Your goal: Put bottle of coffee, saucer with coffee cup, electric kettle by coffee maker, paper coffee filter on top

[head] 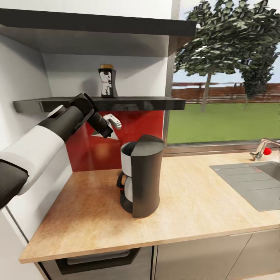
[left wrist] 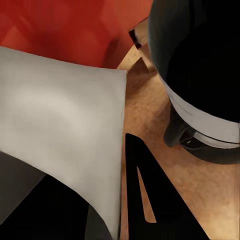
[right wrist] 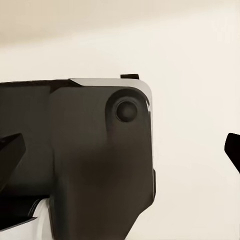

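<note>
The dark grey coffee maker (head: 142, 175) stands on the beige kitchen countertop (head: 194, 202), in front of the red backsplash. On the black kitchen shelf (head: 147, 103) above it stands the bottle of coffee (head: 107, 81), upright. My left gripper (head: 109, 126) hangs under the shelf, up and left of the coffee maker, shut on the white paper coffee filter (head: 97, 133). In the left wrist view the filter (left wrist: 60, 125) spreads wide from the gripper (left wrist: 110, 210), with the coffee maker (left wrist: 200, 75) below and beside it. My right gripper (right wrist: 120, 150) is open, its fingertips (right wrist: 10, 150) far apart.
A steel sink (head: 252, 182) with a faucet (head: 264, 147) is set into the countertop at the right. A window runs behind it. A white wall closes the left side. A dark part of the robot's body (right wrist: 90, 165) lies in front of the right gripper.
</note>
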`<state>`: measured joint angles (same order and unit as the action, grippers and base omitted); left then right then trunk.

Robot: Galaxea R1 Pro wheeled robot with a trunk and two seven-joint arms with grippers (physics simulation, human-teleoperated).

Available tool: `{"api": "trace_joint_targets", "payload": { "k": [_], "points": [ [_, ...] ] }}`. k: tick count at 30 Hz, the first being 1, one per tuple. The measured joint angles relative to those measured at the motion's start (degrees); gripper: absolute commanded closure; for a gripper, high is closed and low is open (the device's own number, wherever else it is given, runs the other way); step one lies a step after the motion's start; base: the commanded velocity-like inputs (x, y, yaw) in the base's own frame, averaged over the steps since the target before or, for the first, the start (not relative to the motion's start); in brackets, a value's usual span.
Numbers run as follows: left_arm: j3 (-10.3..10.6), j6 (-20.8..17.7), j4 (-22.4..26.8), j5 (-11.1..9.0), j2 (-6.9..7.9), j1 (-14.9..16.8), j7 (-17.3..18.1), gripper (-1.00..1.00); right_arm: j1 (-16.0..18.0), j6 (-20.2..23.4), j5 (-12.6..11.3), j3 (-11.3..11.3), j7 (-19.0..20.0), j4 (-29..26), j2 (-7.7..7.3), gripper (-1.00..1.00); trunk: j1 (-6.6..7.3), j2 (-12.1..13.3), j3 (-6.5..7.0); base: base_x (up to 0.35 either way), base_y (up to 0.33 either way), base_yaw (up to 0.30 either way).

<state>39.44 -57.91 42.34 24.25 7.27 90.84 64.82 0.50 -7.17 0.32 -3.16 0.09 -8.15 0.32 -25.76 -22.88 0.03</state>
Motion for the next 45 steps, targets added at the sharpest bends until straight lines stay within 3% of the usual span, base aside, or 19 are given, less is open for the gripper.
{"api": "trace_joint_targets", "payload": {
  "k": [19,23,24,27,28,32,37,45],
  "points": [
    [0.31,0.09,0.09,0.77,-0.12,0.85,2.19,1.00,0.00,0.00,0.00,-0.02,-0.17,0.00,0.00,-1.00,0.00,0.00,0.00,0.000,0.000,-0.084],
    [4.40,0.18,0.09,3.96,-0.13,1.07,6.62,1.00,0.00,0.00,0.00,-0.04,-0.17,0.00,0.00,-1.00,0.00,0.00,0.00,0.000,0.000,-0.007],
    [6.59,0.41,0.33,10.54,-0.19,1.85,14.16,1.00,0.00,0.00,0.00,-0.04,-0.17,0.00,0.00,-1.00,0.00,-0.01,0.00,0.000,0.000,0.000],
    [6.82,0.42,0.76,15.55,-0.26,2.11,18.55,1.00,0.00,0.00,0.00,-0.03,-0.17,0.00,0.00,-1.00,0.00,0.00,0.00,0.000,0.000,0.000],
    [6.81,0.38,0.92,18.18,-0.28,2.41,21.23,1.00,0.00,0.00,0.00,0.01,-0.21,0.00,0.01,-1.00,0.00,-0.01,0.00,0.000,0.000,0.000],
    [6.80,0.36,0.96,18.95,-0.46,3.28,22.08,1.00,0.00,0.00,0.06,0.03,-0.21,0.00,0.00,-1.00,0.00,-0.01,0.00,0.000,0.000,0.000],
    [6.81,0.37,0.82,19.04,-2.60,4.92,22.23,1.00,0.00,0.00,0.08,0.04,-0.20,-0.08,0.00,-1.00,0.00,-0.01,0.00,0.000,0.000,0.000],
    [6.96,0.45,0.82,19.06,-2.75,5.36,22.25,1.00,0.00,0.00,0.02,-0.03,-0.20,-0.09,0.00,-1.00,0.00,0.00,0.00,0.000,0.000,-0.054]
  ]
}}
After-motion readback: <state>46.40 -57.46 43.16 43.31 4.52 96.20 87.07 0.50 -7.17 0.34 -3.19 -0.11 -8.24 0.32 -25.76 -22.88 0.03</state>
